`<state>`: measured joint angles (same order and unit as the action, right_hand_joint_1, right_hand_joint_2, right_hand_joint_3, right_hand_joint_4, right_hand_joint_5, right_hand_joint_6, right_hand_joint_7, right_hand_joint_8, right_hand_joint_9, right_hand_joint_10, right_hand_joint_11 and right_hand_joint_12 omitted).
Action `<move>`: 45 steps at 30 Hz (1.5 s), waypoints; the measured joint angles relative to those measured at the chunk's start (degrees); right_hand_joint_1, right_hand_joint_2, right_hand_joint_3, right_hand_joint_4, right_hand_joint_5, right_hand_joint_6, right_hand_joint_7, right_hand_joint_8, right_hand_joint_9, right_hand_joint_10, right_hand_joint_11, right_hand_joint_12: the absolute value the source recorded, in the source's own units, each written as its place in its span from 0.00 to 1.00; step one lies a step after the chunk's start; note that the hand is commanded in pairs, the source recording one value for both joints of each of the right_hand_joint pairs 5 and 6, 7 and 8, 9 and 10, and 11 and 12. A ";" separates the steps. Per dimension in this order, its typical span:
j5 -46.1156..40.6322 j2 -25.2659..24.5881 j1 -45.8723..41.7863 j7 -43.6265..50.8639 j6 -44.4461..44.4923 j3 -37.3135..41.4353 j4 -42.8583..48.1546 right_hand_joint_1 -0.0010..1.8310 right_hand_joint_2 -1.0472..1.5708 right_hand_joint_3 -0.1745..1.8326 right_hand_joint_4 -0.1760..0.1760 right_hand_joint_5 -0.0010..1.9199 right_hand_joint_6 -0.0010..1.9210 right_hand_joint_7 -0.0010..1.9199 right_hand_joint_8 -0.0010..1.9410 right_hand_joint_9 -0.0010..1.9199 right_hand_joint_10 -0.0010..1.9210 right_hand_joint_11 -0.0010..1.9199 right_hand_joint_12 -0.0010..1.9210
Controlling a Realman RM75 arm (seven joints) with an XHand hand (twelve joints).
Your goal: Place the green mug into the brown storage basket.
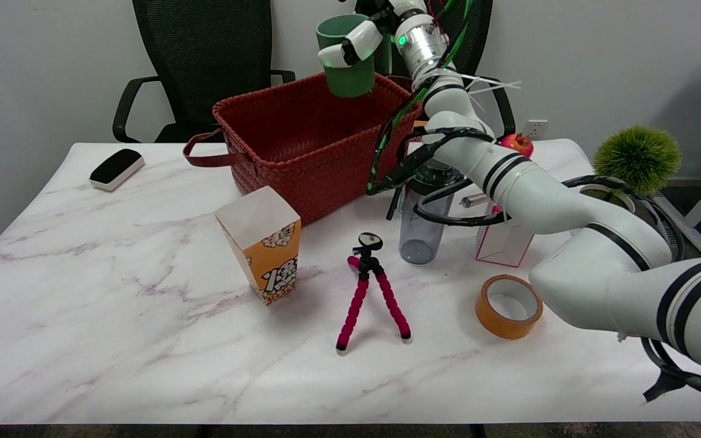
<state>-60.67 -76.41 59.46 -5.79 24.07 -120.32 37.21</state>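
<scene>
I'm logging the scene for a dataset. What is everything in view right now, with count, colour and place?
green mug: 1, green, held in the air over the basket's back right part
storage basket: 1, brown woven, back centre of table
popcorn box: 1, orange and white, centre left
mini tripod: 1, pink and black, centre
water bottle: 1, clear grey, right of centre
tape roll: 1, orange, front right
eraser: 1, black and white, back left
apple: 1, red, back right
spiky plant: 1, green, far right
office chairs: 2, black, behind table
robot hand: 1, white and black, gripping the mug
</scene>
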 measured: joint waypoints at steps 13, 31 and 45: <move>2.20 -2.97 2.22 -0.24 -0.89 -0.98 -4.23 0.60 0.24 0.60 0.50 0.36 0.36 0.67 0.66 0.63 0.63 0.99 0.99; 2.81 -4.12 2.78 -0.39 -1.22 -1.27 -6.35 0.54 0.22 0.53 0.50 0.01 0.01 0.00 0.00 0.00 0.00 0.00 0.00; 3.00 -3.04 1.17 -0.21 -1.32 -0.93 -3.25 0.50 0.26 0.25 0.50 0.00 0.00 0.00 0.00 0.00 0.00 0.00 0.00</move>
<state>-57.67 -79.45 60.63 -6.00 22.75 -121.25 33.96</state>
